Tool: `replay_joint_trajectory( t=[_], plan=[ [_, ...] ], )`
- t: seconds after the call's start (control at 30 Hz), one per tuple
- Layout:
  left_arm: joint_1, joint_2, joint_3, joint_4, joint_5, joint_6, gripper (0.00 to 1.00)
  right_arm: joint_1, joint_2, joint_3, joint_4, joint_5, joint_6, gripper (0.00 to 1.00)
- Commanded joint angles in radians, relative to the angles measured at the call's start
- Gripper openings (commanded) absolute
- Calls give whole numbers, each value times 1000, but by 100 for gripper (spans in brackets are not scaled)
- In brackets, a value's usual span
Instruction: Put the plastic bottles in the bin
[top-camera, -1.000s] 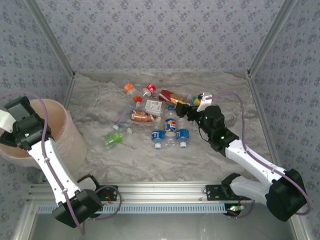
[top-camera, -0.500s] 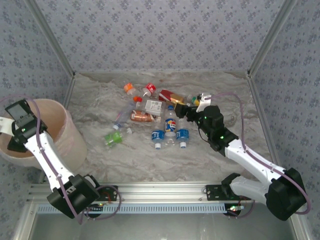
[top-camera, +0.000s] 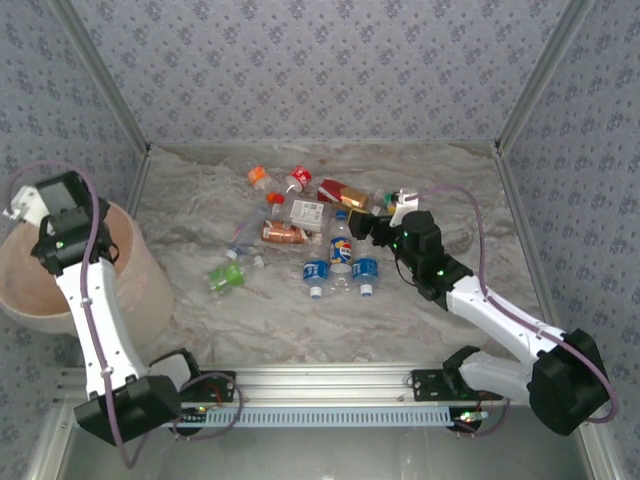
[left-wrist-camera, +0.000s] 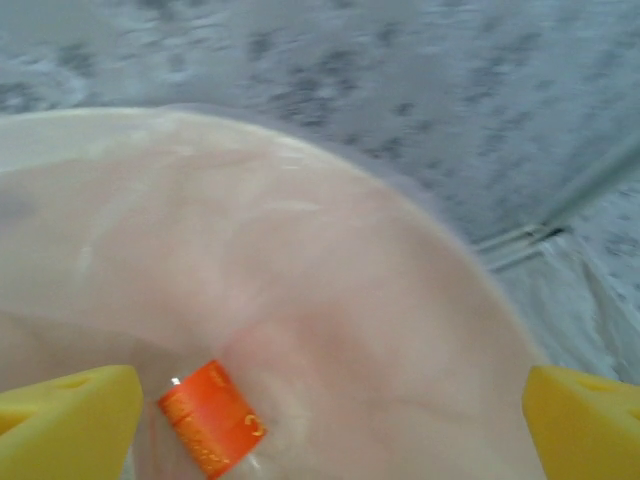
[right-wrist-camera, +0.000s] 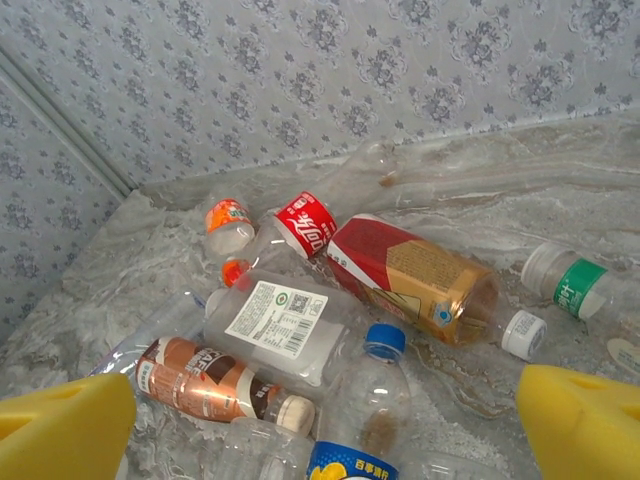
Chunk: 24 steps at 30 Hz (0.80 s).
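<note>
right pincer (right-wrist-camera: 322, 425) gapes empty over the blue-capped bottle (right-wrist-camera: 372, 395) on the bench (right-wrist-camera: 600, 170). left pincer (left-wrist-camera: 325, 425) hangs wide apart, empty, above the bin (left-wrist-camera: 380, 200), an orange-labelled bottle (left-wrist-camera: 212, 418) inside. i'd guess the plastic bottles (top-camera: 283, 233) are light, crushed, slippery; pinch mid-body.

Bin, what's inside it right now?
An orange-labelled bottle shows inside the bin, low against its pale wall, between the fingers of the open left gripper. The bin's floor is blurred and cut off, so other bottles cannot be told.
</note>
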Motion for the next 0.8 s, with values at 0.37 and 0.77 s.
replay_joint_trajectory(
  t=[0.37,0.77],
  plan=[
    [-405,-34,85,190,162,52,98,-26,-43,-3,-126,59,62,100],
    [-707,110,-17,431,540,53,98,-57,8,11,-370,25,235,100]
  ],
)
